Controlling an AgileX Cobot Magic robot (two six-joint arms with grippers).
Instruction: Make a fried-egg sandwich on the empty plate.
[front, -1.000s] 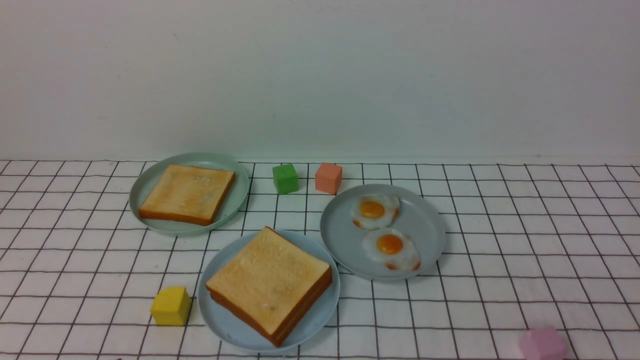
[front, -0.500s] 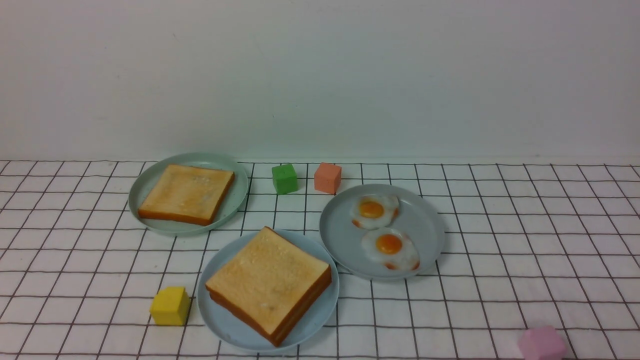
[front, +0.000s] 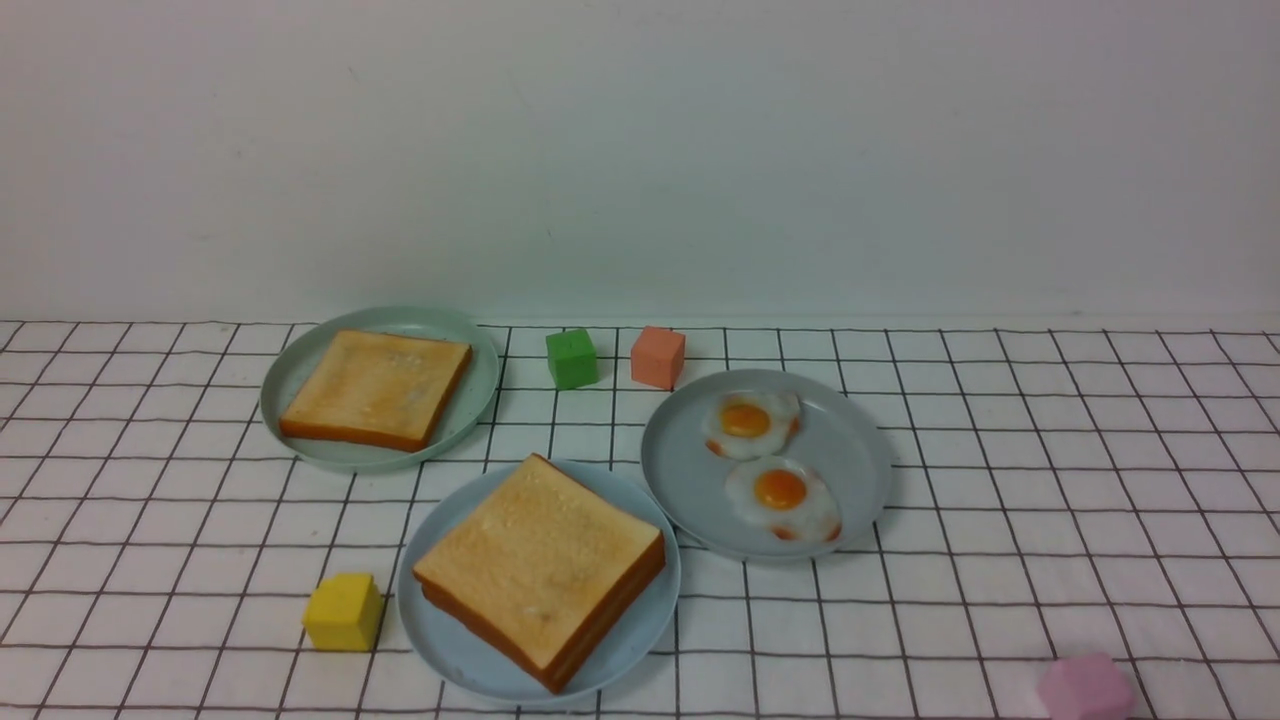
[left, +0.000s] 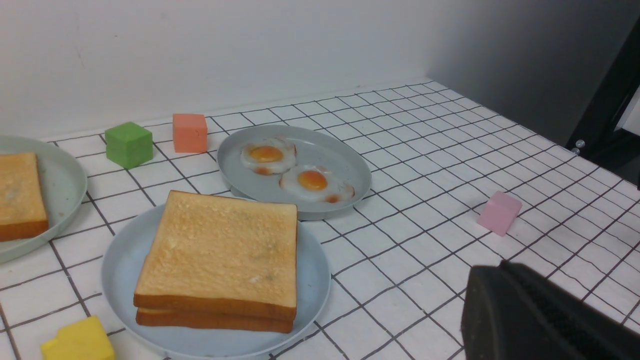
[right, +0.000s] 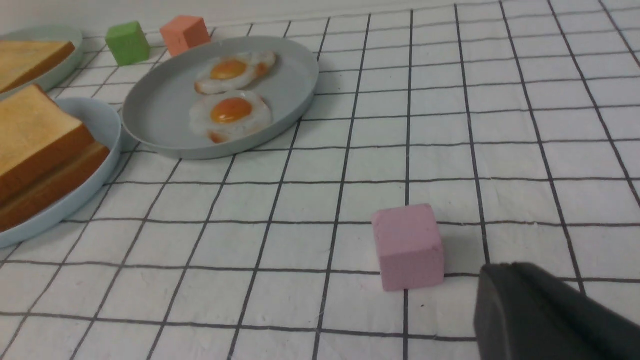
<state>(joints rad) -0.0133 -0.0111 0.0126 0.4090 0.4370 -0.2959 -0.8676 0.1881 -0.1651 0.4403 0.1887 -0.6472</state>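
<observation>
Currently, you will find the light blue plate (front: 440, 640) at the near centre of the gridded surface (front: 1000, 480), carrying two toast slices (front: 540, 565) stacked one on the other; whether an egg lies between them cannot be told from any view. Just beside it on the right, with rims close or touching, sits the grey plate (front: 850, 470), holding two fried eggs (front: 765, 465) side by side. Further back on the left, the pale green plate (front: 300, 370) holds a single toast slice (front: 375, 388). Note the small blocks on the surface: a green cube (front: 571, 357) and a salmon cube (front: 657, 356) stand behind the plates near the wall, a yellow cube (front: 343, 611) stands just beside the left rim of the light blue plate, and a pink cube (front: 1085, 688) stands well apart at the near right. Neither arm appears in the front view. Each wrist view shows only a dark corner of its own claw: the left claw (left: 540, 320) and the right claw (right: 545, 315) both have their jaws together, holding nothing, clear of all plates. The right claw sits near the pink cube.
</observation>
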